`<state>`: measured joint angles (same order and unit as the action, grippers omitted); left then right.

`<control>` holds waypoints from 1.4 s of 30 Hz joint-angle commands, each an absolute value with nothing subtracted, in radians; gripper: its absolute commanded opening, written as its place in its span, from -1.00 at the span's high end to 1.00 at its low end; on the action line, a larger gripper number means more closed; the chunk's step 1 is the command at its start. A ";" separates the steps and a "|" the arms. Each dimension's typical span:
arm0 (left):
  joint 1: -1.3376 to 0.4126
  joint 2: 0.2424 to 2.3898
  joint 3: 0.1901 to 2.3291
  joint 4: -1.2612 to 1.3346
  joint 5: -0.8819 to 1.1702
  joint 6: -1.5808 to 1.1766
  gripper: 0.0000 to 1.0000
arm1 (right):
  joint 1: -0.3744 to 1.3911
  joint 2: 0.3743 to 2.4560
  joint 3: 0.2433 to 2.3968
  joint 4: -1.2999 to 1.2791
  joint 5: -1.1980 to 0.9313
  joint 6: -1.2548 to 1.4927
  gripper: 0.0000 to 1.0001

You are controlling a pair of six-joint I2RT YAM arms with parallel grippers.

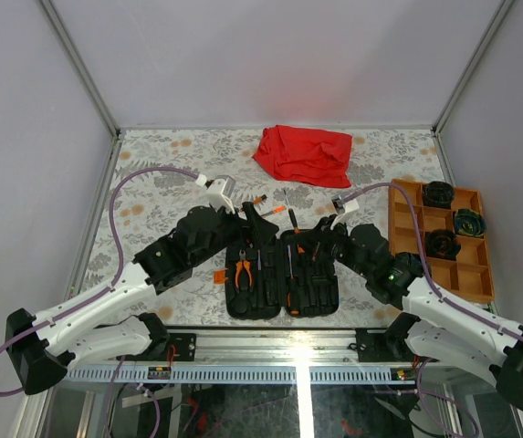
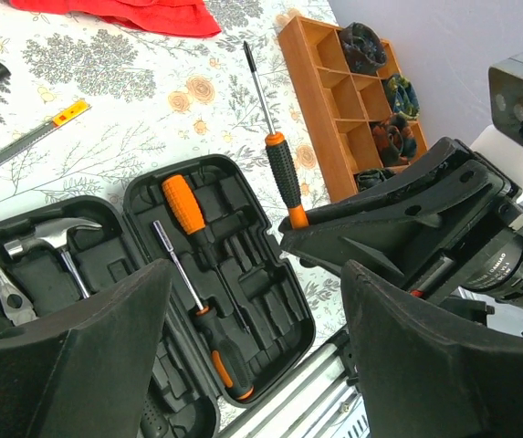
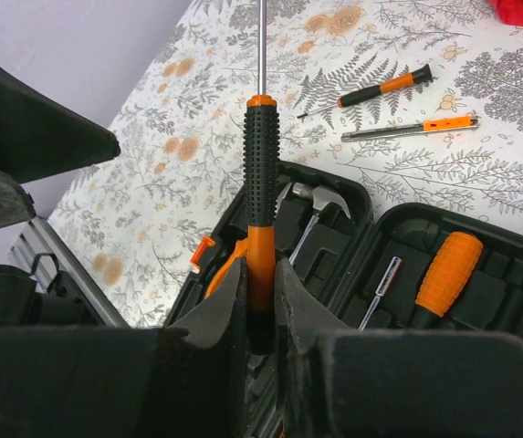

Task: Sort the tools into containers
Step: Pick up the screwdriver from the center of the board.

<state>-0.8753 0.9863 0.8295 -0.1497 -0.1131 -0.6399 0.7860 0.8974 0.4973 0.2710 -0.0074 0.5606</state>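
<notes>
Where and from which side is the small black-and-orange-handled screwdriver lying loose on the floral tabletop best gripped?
The screwdriver lies flat, so come from above, jaws across its thick handle; the thin shaft offers little to pinch.

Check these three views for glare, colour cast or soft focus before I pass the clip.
Top external: even light, one glare spot on the front metal rail, faint red cast on the back wall above the red cloth. Left wrist: left fingers dark and soft up close, black tool case sharp. Right wrist: held screwdriver crisp, right fingers blurred.
</notes>
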 commanded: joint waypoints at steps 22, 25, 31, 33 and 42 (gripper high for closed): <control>-0.818 1.075 0.884 0.140 -0.063 -0.793 0.01 | 0.782 0.862 0.499 0.508 -0.250 0.672 1.00; -0.818 1.079 0.883 0.158 -0.051 -0.798 0.11 | 0.782 0.853 0.488 0.511 -0.252 0.673 1.00; -0.816 1.092 0.890 0.161 -0.044 -0.798 0.53 | 0.781 0.860 0.497 0.481 -0.260 0.659 1.00; -0.816 1.096 0.890 0.161 -0.039 -0.796 0.68 | 0.781 0.861 0.500 0.466 -0.261 0.653 1.00; -0.817 1.090 0.864 0.186 -0.028 -0.773 1.00 | 0.782 0.849 0.529 0.383 -0.211 0.639 0.37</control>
<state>-0.8207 1.0954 0.8642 0.0910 -0.0422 -0.8021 0.7845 0.8680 0.4862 0.4183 -0.2295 0.6544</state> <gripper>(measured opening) 0.022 0.232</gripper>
